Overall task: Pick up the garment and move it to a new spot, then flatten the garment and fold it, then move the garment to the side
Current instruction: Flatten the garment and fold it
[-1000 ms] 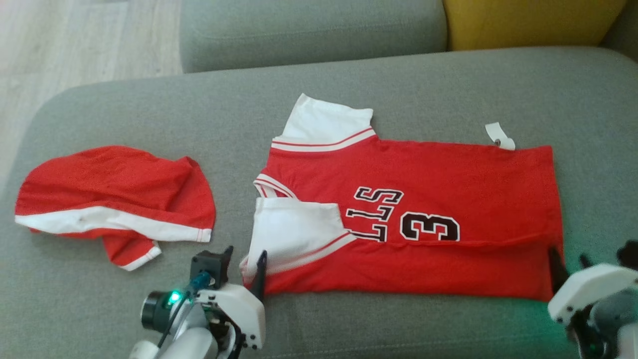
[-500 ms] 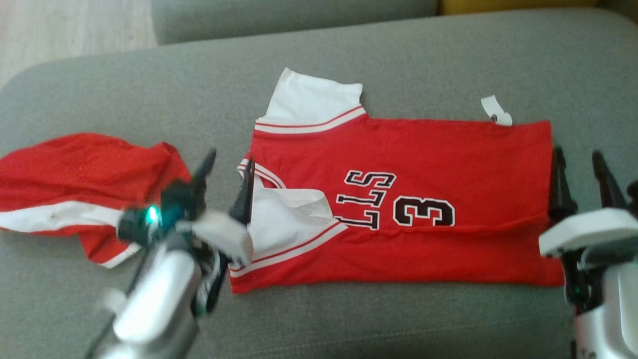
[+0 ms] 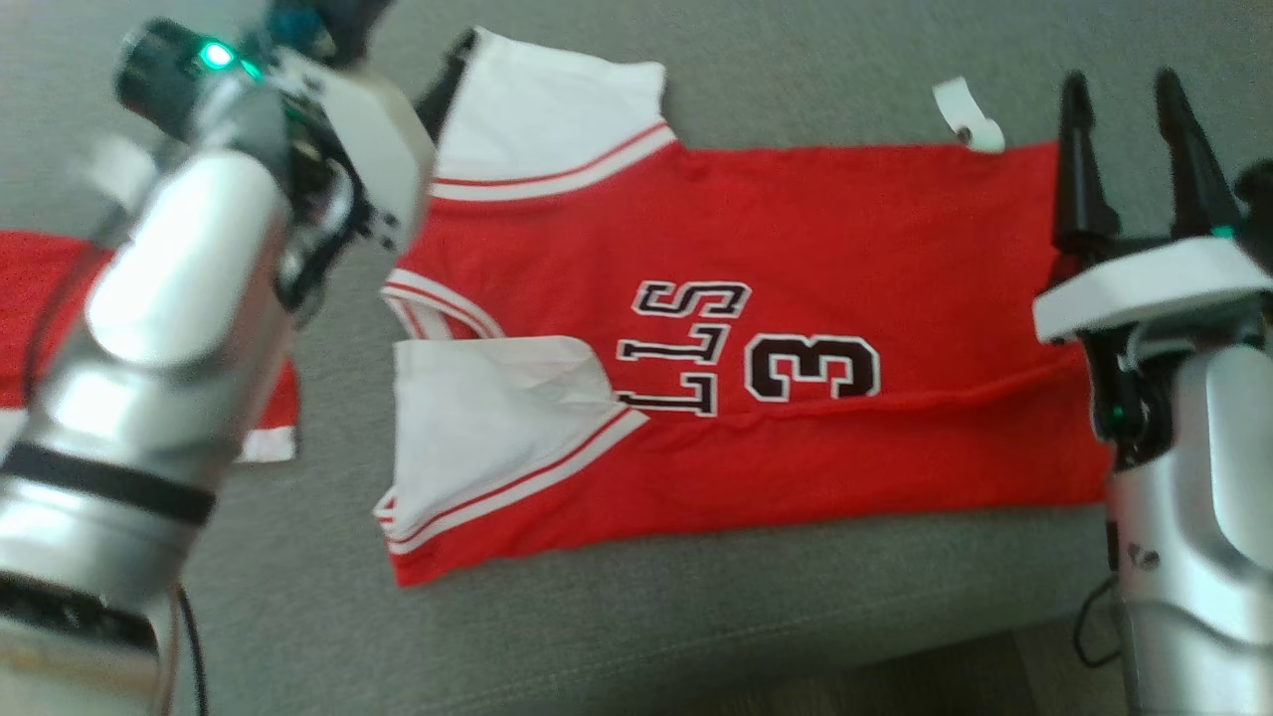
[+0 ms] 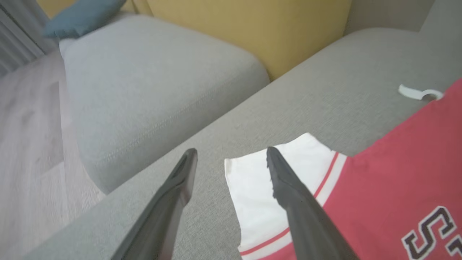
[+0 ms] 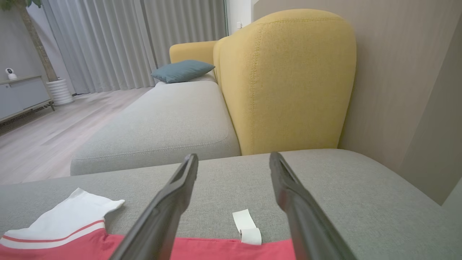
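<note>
The garment (image 3: pixel 796 239) is a red jersey with white sleeves and black lettering, spread on the grey sofa cushion (image 3: pixel 696 617) with its near strip folded over. My left gripper (image 3: pixel 398 40) hangs open at the far white sleeve (image 3: pixel 537 109). In the left wrist view, that gripper (image 4: pixel 231 159) has one finger over the sleeve's corner (image 4: pixel 252 180) and holds nothing. My right gripper (image 3: pixel 1119 99) stands open by the jersey's far right corner, beside a white tag (image 3: pixel 967 114). In the right wrist view, the right gripper (image 5: pixel 234 160) is empty above the tag (image 5: pixel 247 225).
A second red and white garment (image 3: pixel 269 408) lies at the left, partly behind my left arm. A yellow backrest (image 5: pixel 288 79), another grey cushion (image 5: pixel 162 119) and a blue pillow (image 5: pixel 182 70) stand beyond. The cushion's front edge (image 3: pixel 845 646) runs close below the jersey.
Both grippers have left the jersey's near corners and moved to its far edge, the right one opening wider. The head camera has shifted too, so the whole scene sits higher and closer.
</note>
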You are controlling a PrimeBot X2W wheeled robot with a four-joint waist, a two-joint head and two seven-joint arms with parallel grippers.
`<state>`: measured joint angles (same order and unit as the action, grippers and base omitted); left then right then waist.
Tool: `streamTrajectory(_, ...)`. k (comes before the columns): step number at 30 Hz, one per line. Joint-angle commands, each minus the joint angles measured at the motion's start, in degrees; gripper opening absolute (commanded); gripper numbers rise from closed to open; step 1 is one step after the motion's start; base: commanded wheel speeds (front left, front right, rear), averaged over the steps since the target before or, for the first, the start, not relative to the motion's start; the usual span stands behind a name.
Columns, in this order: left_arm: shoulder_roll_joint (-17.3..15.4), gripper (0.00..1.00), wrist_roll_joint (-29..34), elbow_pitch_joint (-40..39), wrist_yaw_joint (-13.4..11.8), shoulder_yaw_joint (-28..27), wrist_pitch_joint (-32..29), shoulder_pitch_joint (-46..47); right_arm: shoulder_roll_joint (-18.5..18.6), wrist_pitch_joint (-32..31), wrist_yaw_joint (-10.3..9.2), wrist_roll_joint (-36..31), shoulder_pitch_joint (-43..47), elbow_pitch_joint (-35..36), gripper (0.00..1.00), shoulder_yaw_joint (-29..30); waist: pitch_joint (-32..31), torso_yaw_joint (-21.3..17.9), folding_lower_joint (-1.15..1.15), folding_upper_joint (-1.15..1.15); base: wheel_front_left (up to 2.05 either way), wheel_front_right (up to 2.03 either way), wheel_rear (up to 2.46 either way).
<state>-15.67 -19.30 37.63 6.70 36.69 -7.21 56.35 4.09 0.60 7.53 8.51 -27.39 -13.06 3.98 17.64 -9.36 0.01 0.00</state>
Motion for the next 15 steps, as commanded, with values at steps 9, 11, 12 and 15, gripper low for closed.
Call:
streamTrajectory(9, -4.5, 1.00, -3.8, 10.6, 0.8, 6.7, -3.7, 13.0, -0.6, 1.5, -0.04, 1.0, -4.1, 3.6, 1.00, -4.8, 7.2, -6.5, -0.01, 0.00, 0.00, 0.00, 0.00)
streamTrajectory(11, -4.8, 1.00, -4.3, 12.5, 0.8, 8.3, -3.3, 14.1, -0.7, 1.5, -0.04, 1.2, -4.3, 4.1, 1.00, -5.4, 8.1, -7.3, -0.01, 0.00, 0.00, 0.00, 0.00)
streamTrajectory(12, -5.0, 1.00, -4.4, 13.5, 0.8, 8.9, -2.9, 14.7, -0.8, 1.4, -0.04, 1.3, -4.4, 4.3, 1.00, -5.5, 8.5, -7.7, -0.01, 0.00, 0.00, 0.00, 0.00)
streamTrajectory(15, -5.8, 1.00, -3.9, 16.8, 0.8, 10.2, -1.4, 16.6, -0.9, 1.4, -0.04, 1.7, -4.6, 5.0, 1.00, -6.0, 9.8, -8.6, -0.01, 0.00, 0.00, 0.00, 0.00)
